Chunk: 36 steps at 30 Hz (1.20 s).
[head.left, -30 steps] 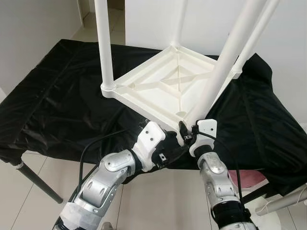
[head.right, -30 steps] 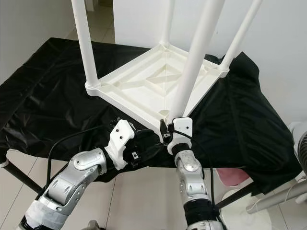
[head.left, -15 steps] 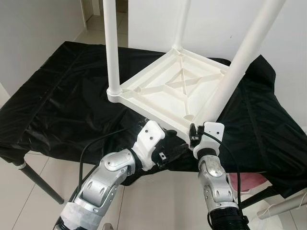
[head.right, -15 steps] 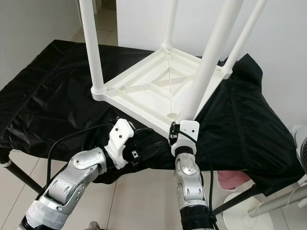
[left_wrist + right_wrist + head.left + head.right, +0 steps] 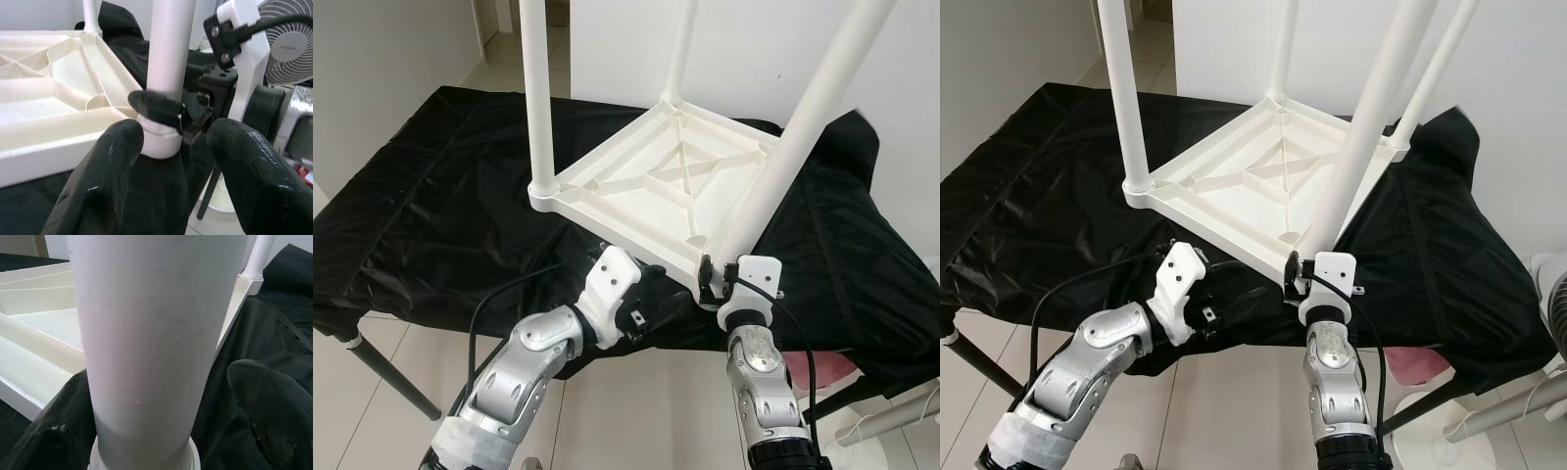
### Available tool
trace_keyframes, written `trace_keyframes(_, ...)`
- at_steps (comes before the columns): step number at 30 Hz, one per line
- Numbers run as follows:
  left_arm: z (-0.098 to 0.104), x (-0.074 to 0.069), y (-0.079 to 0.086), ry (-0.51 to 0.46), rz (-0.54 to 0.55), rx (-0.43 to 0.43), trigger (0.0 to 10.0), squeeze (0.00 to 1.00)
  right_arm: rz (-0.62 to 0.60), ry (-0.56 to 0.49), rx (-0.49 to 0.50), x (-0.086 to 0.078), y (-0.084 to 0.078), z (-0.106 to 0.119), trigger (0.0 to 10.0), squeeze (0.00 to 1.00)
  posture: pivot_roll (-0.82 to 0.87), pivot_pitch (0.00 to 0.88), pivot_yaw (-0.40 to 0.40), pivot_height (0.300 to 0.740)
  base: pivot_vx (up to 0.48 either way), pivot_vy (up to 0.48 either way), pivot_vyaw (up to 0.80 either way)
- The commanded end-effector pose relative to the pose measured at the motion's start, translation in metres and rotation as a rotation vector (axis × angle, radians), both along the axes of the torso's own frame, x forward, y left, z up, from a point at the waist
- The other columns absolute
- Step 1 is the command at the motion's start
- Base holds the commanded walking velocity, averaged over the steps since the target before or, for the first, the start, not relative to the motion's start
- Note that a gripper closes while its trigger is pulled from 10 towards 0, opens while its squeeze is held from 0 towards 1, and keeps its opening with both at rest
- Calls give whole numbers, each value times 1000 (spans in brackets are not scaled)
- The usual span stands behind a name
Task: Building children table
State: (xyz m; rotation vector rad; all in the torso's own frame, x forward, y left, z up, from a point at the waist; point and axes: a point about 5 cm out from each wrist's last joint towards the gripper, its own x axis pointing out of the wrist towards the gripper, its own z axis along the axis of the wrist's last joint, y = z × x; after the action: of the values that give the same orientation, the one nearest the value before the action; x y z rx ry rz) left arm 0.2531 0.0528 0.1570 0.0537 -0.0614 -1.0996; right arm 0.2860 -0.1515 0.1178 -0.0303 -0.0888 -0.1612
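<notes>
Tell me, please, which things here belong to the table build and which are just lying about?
Job: upside-down white table; its near leg; right gripper at that leg's base; left gripper open beside it.

Lying about: black cloth; fan; pink thing on the floor.

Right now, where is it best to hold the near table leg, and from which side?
Probably low on the near leg, just above its socket, approached from the robot's side: the round shaft is free there, and the right end effector already stands open around it.
</notes>
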Motion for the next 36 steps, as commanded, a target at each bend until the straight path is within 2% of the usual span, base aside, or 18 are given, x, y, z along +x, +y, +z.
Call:
trace_keyframes(1,-2,-1,4,21,15,-3,10000,0,-25,0,-9,-3,-8,-1,10000,0,13,0,-82,740,0,0,0)
trace_keyframes(3,-6,-4,7,36,15,4,10000,0,-31,-2,-12,-4,-10,-1,10000,0,8,3,-81,740,0,0,0)
trace_keyframes(5,-16,-13,16,73,2,23,10000,0,-50,-8,-19,-3,-17,-1,10000,0,10,2,-76,740,0,0,0)
trace_keyframes(7,-27,-21,30,113,-11,77,10000,0,-86,-22,-19,1,-25,2,10000,0,12,0,-70,740,0,0,0)
trace_keyframes(12,-31,-21,37,123,-6,99,10000,0,-94,-24,-20,2,-26,3,10000,0,15,2,-68,740,0,0,0)
trace_keyframes(13,-34,-20,44,133,6,118,10000,0,-99,-23,-22,2,-27,4,10000,0,16,2,-65,740,0,0,0)
trace_keyframes(15,-41,-8,72,144,72,188,10000,0,-120,-10,-30,-1,-28,0,10000,0,16,3,-59,740,0,0,0)
trace_keyframes(16,-41,-8,72,144,72,188,10000,0,-120,-10,-30,-1,-28,0,10000,0,16,3,-59,740,0,0,0)
trace_keyframes(18,-42,4,96,145,134,236,10000,0,-142,5,-33,-4,-30,-4,10000,0,15,8,-50,740,0,0,0)
trace_keyframes(19,-42,4,96,145,134,236,10000,0,-142,5,-33,-4,-30,-4,10000,0,15,8,-50,740,0,0,0)
trace_keyframes(21,-40,15,121,144,198,271,10000,0,-159,16,-25,-5,-32,-7,10000,0,15,9,-48,740,0,0,0)
trace_keyframes(22,-40,15,121,144,198,271,10000,0,-159,16,-25,-5,-32,-7,10000,0,15,9,-48,740,0,0,0)
trace_keyframes(26,-35,31,159,117,302,382,10000,0,-194,17,-28,-3,-40,-7,10000,0,15,19,-41,740,0,0,0)
trace_keyframes(28,-35,31,159,117,302,382,10000,0,-194,17,-28,-3,-40,-7,10000,0,15,19,-41,740,0,0,0)
trace_keyframes(31,-15,52,173,45,394,392,10000,0,-207,17,-29,-1,-43,-7,10000,0,25,27,-40,740,0,0,0)
trace_keyframes(32,-15,52,173,45,394,392,10000,0,-207,17,-29,-1,-43,-7,10000,0,25,27,-40,740,0,0,0)
trace_keyframes(33,-5,61,172,5,414,381,10000,0,-210,22,-33,-2,-44,-8,10000,0,35,30,-45,740,0,0,0)
trace_keyframes(36,3,68,169,-32,422,372,10000,0,-214,28,-36,-3,-45,-10,10000,0,35,30,-45,740,0,0,0)
